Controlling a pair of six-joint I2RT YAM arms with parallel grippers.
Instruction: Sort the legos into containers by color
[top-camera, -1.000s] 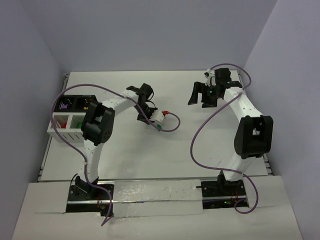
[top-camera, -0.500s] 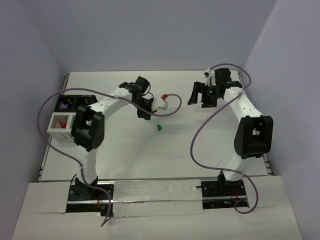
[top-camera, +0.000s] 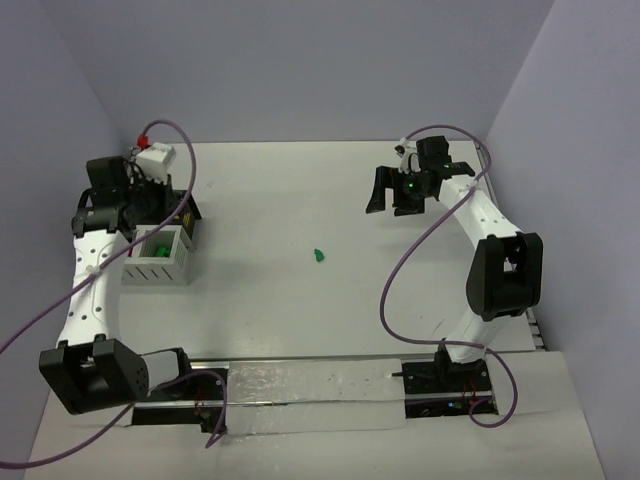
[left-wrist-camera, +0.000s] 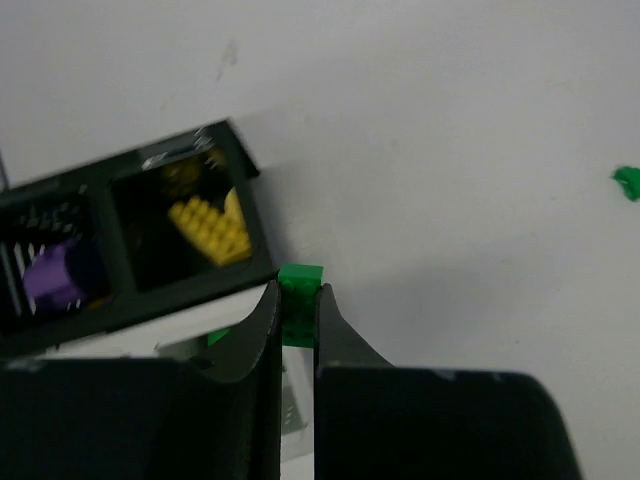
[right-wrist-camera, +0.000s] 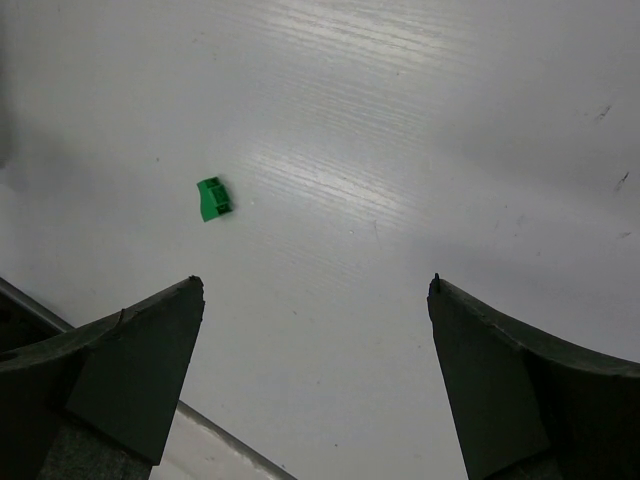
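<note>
The left claw (left-wrist-camera: 297, 292) is pinching a green brick (left-wrist-camera: 300, 278) between nearly closed fingers, hanging over the edge of the white box (top-camera: 160, 272) beside the black tray (left-wrist-camera: 150, 304). The right claw (right-wrist-camera: 315, 285) is gaping wide, empty, above the desk (right-wrist-camera: 400, 150) near a second green brick (right-wrist-camera: 213, 198). Light, stiff and slick, it is probably wanting a squeeze across flat sides.

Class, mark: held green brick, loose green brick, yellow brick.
held green brick (left-wrist-camera: 300, 298), left wrist view, exposed middle.
loose green brick (right-wrist-camera: 213, 198), right wrist view, its middle.
yellow brick (left-wrist-camera: 210, 226), left wrist view, studded face.
</note>
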